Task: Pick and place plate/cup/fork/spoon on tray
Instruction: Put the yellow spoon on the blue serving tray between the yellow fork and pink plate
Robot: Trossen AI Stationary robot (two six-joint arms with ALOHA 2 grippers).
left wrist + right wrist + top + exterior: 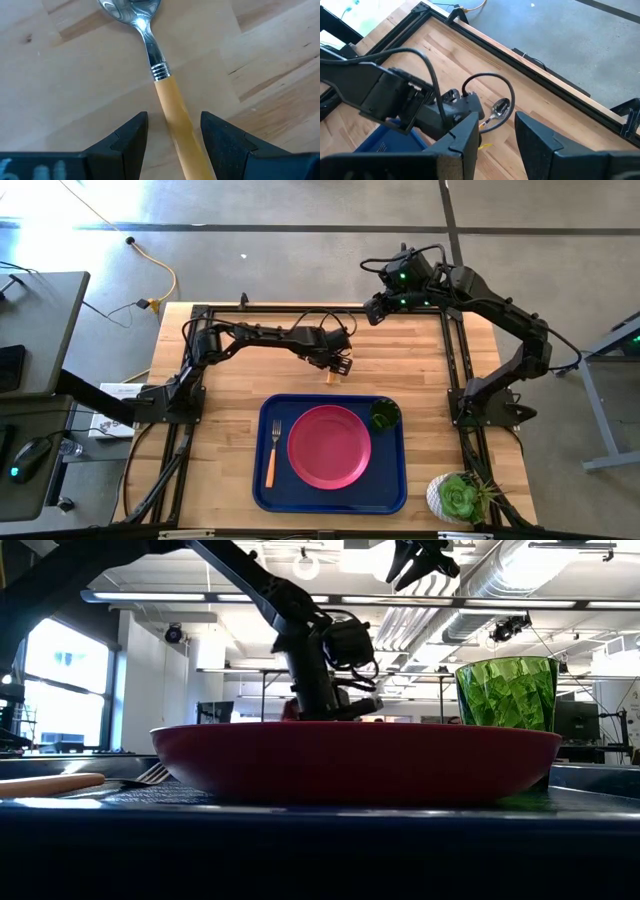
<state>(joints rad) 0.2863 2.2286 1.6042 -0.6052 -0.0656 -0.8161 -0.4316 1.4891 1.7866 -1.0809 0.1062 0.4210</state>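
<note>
The orange-handled spoon (167,95) lies flat on the wooden table just beyond the tray's far rim, its silver bowl (501,106) pointing away from the tray. My left gripper (172,120) is low over it and open, one finger on each side of the handle, with gaps showing. It also shows in the high view (338,367). The dark blue tray (395,480) holds the pink-red plate (329,446) in its middle, the fork (272,452) at its left and the green cup (384,415) in its far right corner. My right gripper (495,142) is open and empty, raised above the table's far right.
A white pot with a green succulent (458,498) stands at the table's near right corner. Black frame rails (452,360) run along the table's left, right and far sides. Bare wood lies to the left and right of the tray.
</note>
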